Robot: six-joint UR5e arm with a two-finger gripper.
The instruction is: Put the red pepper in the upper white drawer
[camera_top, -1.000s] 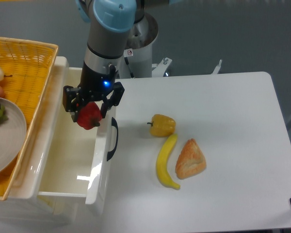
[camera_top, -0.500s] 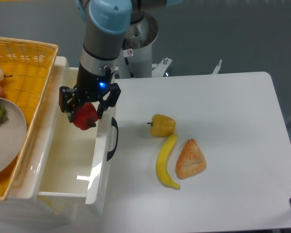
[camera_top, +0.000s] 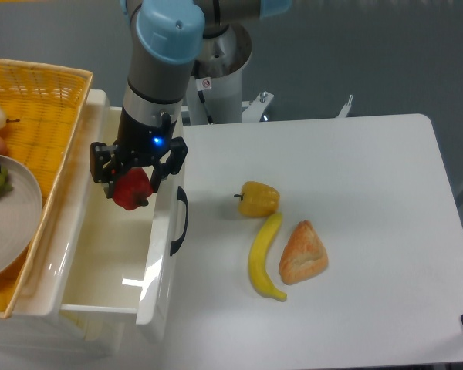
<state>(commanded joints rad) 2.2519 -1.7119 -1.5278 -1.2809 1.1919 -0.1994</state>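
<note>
My gripper (camera_top: 131, 185) is shut on the red pepper (camera_top: 131, 190), a small glossy red fruit hanging between the black fingers. It hovers over the far part of the upper white drawer (camera_top: 156, 266), which is pulled open at the table's left side. The drawer's dark curved handle (camera_top: 180, 223) faces the table. The inside of the drawer looks bare and white.
A yellow woven basket (camera_top: 38, 108) with a plate and produce sits on top at the far left. On the table lie a yellow pepper (camera_top: 258, 199), a banana (camera_top: 264, 256) and an orange-brown pastry (camera_top: 302, 252). The arm's base stands behind.
The gripper has carried the red pepper a little to the left and back, still over the drawer's inside.
</note>
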